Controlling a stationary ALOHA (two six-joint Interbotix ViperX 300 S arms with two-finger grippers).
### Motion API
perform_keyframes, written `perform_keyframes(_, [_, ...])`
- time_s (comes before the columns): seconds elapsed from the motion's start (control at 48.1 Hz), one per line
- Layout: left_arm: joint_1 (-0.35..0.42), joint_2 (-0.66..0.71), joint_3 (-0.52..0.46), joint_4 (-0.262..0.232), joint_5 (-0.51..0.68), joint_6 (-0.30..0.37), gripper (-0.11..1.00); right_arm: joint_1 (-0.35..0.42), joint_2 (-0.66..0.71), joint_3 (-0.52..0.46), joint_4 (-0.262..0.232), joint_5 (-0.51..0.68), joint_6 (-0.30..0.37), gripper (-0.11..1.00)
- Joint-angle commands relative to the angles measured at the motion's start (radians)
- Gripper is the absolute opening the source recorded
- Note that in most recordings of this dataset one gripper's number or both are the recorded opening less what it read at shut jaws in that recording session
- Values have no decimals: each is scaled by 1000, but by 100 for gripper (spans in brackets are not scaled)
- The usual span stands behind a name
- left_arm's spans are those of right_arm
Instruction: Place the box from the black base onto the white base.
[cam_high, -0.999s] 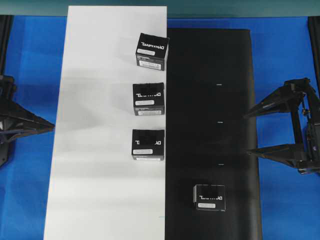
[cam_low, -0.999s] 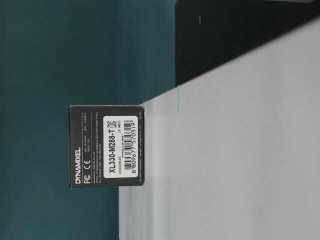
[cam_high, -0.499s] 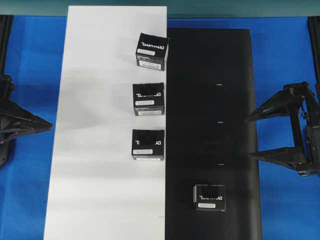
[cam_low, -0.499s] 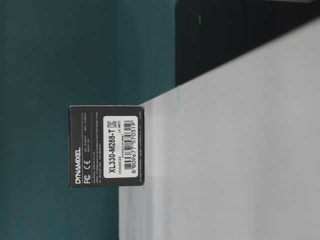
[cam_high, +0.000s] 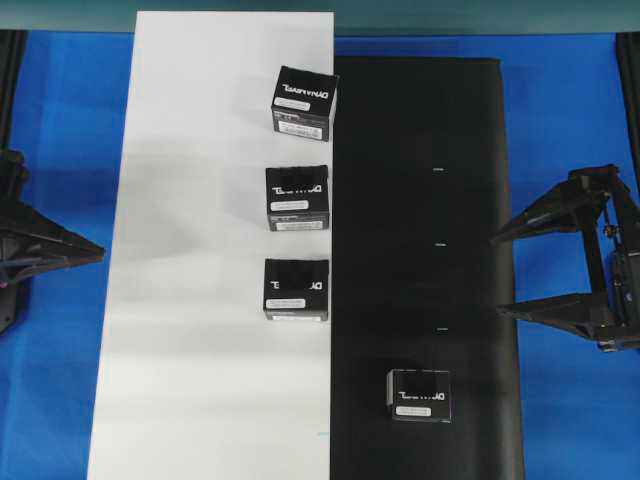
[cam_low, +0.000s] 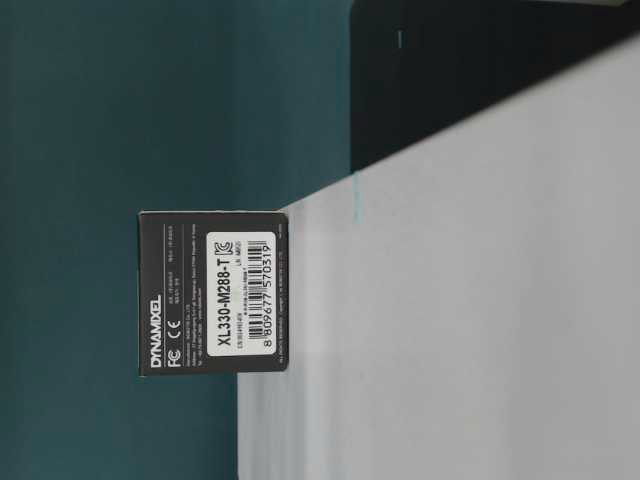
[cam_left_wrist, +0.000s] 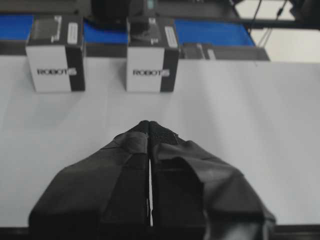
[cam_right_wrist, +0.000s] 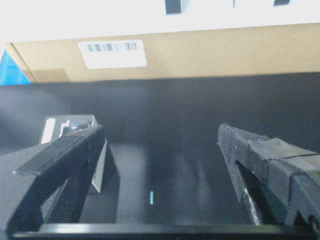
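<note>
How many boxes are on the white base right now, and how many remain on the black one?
3 on the white base: far, middle, near, along its inner edge. 1 on the black base: near end. None appears hidden.

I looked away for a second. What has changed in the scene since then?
The open right gripper drew slightly back toward the right edge of the long matte black sheet, holding nothing. The shut left gripper, three small black cartons on the long white sheet and one on the black sheet stayed put.
</note>
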Motion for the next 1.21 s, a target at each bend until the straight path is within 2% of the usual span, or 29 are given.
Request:
perform_keyframes(0.0, [-2,2,-18,3,6,6,-4,0,-5,-3,-2,-14,2,100])
perform_keyframes(0.562, [-2,-26,-14,5,8,0,-4,0,-32,14,-2,-11,8,100])
perform_keyframes(0.728, [-2,-32,-3,3,12,28,-4,0,-41,14,-2,-11,5,100])
perform_keyframes(1.186, [-2,-46,9,5,12,25,-4,6,-46,31,-2,-2,-2,100])
